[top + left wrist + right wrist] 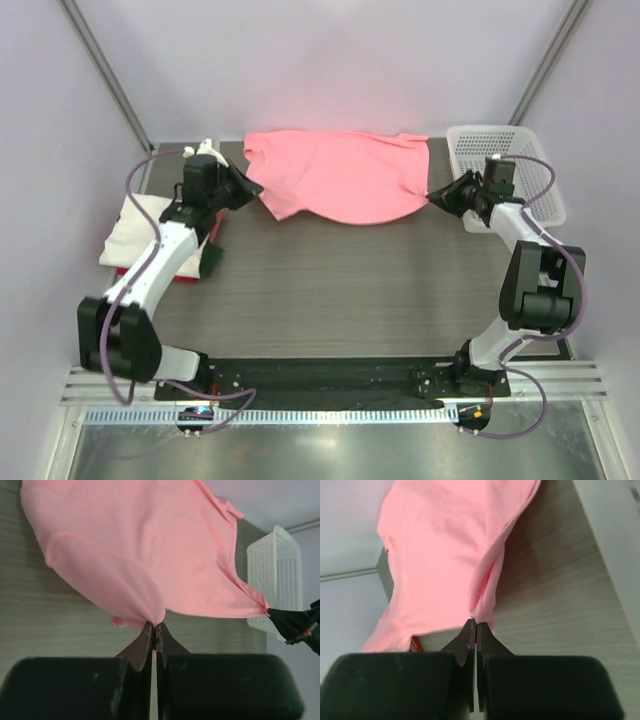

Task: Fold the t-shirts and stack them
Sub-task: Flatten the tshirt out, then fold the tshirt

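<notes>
Your left end effector [154,626] has its fingers pressed together on a bunch of pink cloth, at the left end of the pink t-shirt [340,175]. Your right end effector [475,624] is likewise closed, pinching a gathered fold at the shirt's right end. The overhead view shows the two facing each other across the far half of the surface [350,290], with the shirt stretched between them.

The shirt's long axis runs left to right, from one end effector to the other. From each pinch point the cloth spreads away toward the back wall. Its near edge sags in a shallow curve toward you. You cannot tell from these views how much of it rests on the surface. Neither arm is nearer; each holds its own end.

Judging from this, the coming move is a spread or a fold toward you, and both arms would need to travel together to keep the cloth taut.

Open room lies in front: the middle and near part of the surface is bare wood grain. To the right, a white mesh basket [490,140] sits just behind the right wrist. To the left, a folded white shirt [130,230] lies over a red one [185,274], close beside the left forearm, at the surface's left edge.
</notes>
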Robot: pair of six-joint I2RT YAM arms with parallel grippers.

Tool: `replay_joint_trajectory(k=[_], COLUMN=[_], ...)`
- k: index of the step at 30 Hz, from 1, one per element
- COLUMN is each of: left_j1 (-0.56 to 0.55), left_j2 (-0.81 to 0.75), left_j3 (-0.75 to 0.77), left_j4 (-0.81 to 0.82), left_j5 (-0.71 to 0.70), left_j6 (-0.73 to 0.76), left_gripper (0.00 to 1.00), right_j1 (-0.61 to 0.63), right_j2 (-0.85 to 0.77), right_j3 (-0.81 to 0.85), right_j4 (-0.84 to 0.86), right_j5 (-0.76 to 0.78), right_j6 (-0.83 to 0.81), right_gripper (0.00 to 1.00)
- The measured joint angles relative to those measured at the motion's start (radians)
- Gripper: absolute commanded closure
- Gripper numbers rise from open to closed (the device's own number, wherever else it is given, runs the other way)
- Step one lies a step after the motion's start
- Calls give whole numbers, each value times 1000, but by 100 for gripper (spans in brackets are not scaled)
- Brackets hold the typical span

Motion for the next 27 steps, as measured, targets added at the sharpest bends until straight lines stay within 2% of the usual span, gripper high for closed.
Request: replay_joint_trajectory(k=[7,10,15,21,25,27], left_j1=[-37,-52,-67,-69,-69,-69], left_j2=[-446,-560,-726,-927,-992,-984], left_j3=[-327,-441,-604,-689,-703,-703], left_j4=[42,39,-56,-166,-199,-200], left_j5=[-84,-97,-101,-92,-82,-76], left_j6=[7,7,1,-23,-35,-45], left_gripper=[100,100,100,100,99,99], right_j1=[-6,-6,-6,-6,-6,-6], right_j2=[-222,-377,-651,-1012,-1150,-1163], right_j3=[-293,-410,-563,-671,-712,-721], right_j4=[29,24,-55,-206,-285,-314], right_j5=[8,25,88,182,219,243], right_j6=[-53,-68,-79,-68,-52,-51], right_gripper=[99,99,99,99,99,99])
